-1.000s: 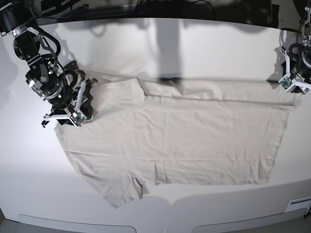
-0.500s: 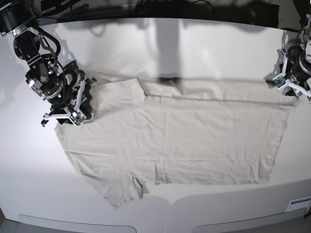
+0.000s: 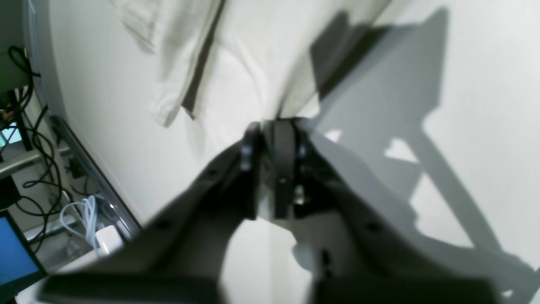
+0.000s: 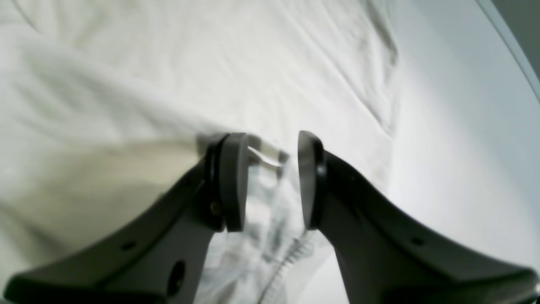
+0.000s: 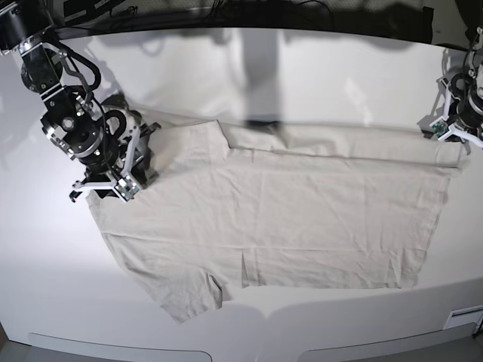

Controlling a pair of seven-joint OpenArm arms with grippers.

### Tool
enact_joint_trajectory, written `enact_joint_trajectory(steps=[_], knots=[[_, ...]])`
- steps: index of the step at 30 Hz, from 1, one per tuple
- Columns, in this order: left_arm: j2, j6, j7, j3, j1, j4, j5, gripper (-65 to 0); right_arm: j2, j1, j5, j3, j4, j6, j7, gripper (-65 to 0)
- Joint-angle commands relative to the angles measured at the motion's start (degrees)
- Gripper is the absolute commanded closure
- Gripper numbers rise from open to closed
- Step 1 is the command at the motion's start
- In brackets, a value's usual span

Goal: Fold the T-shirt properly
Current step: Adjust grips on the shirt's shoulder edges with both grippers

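Observation:
The pale beige T-shirt (image 5: 272,211) lies spread flat on the white table (image 5: 317,75), its sleeves toward the left of the base view. At the shirt's far right corner, my left gripper (image 5: 451,136) is shut. In the left wrist view the cloth (image 3: 253,63) runs right down into the closed fingertips of this gripper (image 3: 272,126). My right gripper (image 5: 103,188) sits at the shirt's upper left edge. In the right wrist view this gripper (image 4: 270,177) stands open, and a stitched hem of the shirt (image 4: 168,63) lies between its fingers (image 4: 232,181).
Black cables (image 3: 42,190) and a blue screen (image 3: 17,253) lie beyond the table's edge beside the left arm. A small white label (image 5: 464,317) sits at the front right corner. Dark equipment lines the table's back edge (image 5: 226,15).
My left gripper has closed at the shirt's right corner after drifting slightly along it. The right arm has shifted a little toward the front, onto the shirt's edge.

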Motion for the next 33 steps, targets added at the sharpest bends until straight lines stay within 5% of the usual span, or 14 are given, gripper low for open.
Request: enact_joint_trajectory(steps=[1,12,18,33], knots=[[-0.98,-1.31,2.38,-0.2,0.33,-0.17,0.57,0.0,1.27,0.22,0.39,0.63,1.97,0.5,0.79,-20.2],[3.15,-1.18,7.98,-0.22,0.28,-0.15,-3.76,0.0,8.55,-12.2,-3.34,0.61,18.21,3.98,-10.6,-20.3],[5.81,-1.16,8.13,-0.22,0.31,-0.15,-5.01,0.0,9.38,-18.6,-8.41,0.61,21.27,3.96,-14.75,-34.6],[5.97,-1.11,8.13,-0.22,0.28,-0.15,-5.01,0.0,6.95,-20.24,-15.3,0.31,8.7,1.77,-6.6,-34.7]])
